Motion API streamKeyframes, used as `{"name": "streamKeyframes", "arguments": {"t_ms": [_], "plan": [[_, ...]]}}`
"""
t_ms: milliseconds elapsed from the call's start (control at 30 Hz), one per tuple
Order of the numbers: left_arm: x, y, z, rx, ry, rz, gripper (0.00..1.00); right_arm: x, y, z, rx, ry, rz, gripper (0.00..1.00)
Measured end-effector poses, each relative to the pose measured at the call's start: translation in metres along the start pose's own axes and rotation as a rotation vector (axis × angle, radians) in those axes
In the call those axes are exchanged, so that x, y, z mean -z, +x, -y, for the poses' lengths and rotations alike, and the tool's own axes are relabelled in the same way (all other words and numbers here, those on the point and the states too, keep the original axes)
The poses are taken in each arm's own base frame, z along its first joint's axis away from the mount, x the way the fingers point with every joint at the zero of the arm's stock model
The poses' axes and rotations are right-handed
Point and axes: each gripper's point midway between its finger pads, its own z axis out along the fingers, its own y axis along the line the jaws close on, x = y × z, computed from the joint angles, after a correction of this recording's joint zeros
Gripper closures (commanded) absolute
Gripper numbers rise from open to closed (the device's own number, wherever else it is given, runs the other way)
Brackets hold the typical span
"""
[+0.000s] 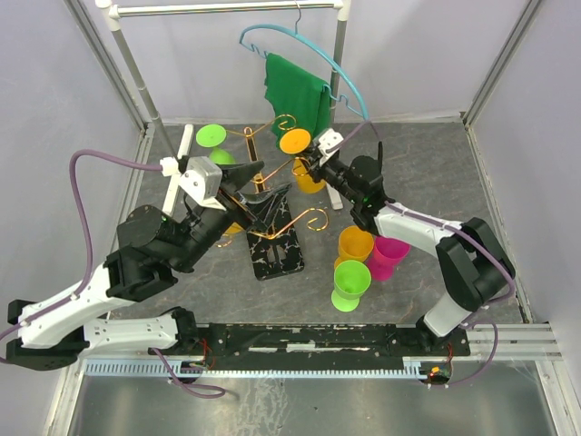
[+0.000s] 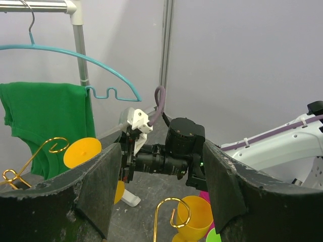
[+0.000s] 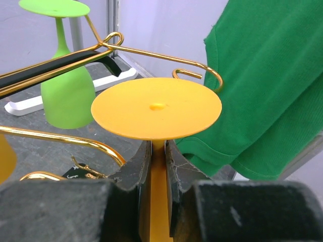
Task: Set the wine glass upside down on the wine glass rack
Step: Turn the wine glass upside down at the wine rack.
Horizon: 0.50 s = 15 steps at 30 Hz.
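From above, the right gripper (image 1: 309,165) holds an orange glass (image 1: 295,141) upside down at the far right arm of the rack (image 1: 280,252). A green glass (image 1: 211,134) already hangs at the rack's far left.

In the left wrist view, the left gripper (image 2: 161,201) is wide open and empty, close by the rack.

In the right wrist view, the jaws clamp the orange stem, with the foot up beside a gold hook. The glass looks not yet seated, so sliding it in and letting go are left.

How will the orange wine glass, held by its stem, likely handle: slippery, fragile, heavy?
The orange plastic wine glass looks light and unlikely to shatter. Its smooth thin stem, clamped in the right pincer, might slip or swivel. Its wide flat foot should hang on the gold wire rack.
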Motion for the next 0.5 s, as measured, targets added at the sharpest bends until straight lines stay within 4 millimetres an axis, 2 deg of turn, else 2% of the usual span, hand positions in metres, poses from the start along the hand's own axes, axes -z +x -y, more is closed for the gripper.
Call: {"name": "streamKeyframes", "arguments": {"t_ms": [267, 500], "plan": [[0.005, -0.004, -0.002, 0.006, -0.001, 0.012, 0.28, 0.006, -0.013, -0.025, 0.026, 0.021, 0.01, 0.99], [0.005, -0.002, -0.003, 0.004, -0.001, 0.009, 0.28, 0.013, -0.013, -0.035, 0.042, 0.048, -0.004, 0.99]]}}
